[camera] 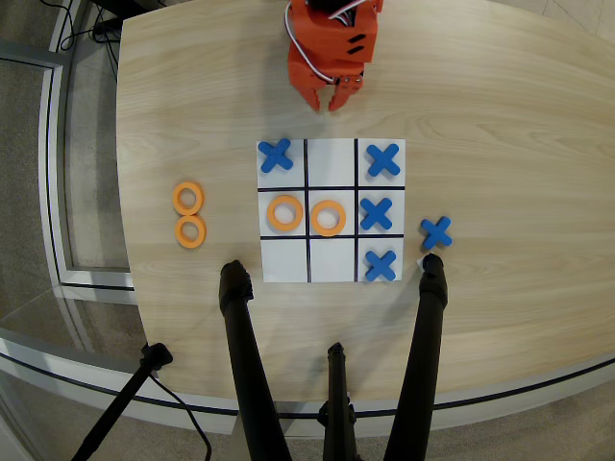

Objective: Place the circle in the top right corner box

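Note:
Four flat orange rings show in the overhead view. Two lie on the board, in the middle-left square (pixel 284 212) and the centre square (pixel 328 218). Two lie off the board on the left, one ring (pixel 188 198) above the other (pixel 191 231). The only corner square without a blue X is the white one at the board's bottom left (pixel 284 259), which is empty. My orange gripper (pixel 327 98) hangs at the table's top edge, above the board, with its fingertips close together and nothing in it.
Blue X pieces sit in the top-left (pixel 276 156), top-right (pixel 383 159), middle-right (pixel 376 213) and bottom-right (pixel 381 264) squares. One more (pixel 436 231) lies off the board at the right. Black stand legs (pixel 240 336) (pixel 428 317) rise below the board.

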Motion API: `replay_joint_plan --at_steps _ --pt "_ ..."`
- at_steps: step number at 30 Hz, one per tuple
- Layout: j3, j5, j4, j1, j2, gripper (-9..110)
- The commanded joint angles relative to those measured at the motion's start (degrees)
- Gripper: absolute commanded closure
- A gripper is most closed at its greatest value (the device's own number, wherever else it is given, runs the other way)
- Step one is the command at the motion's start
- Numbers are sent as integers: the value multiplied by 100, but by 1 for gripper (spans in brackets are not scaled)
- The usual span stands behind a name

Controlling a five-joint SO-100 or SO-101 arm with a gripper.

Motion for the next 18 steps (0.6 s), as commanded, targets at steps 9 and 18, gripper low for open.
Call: replay_joint_plan --at_steps 9,18 --pt "-3059 -97 -1459 1248 -4166 80" --pt "-5071 -457 -1995 2338 -6592 79"
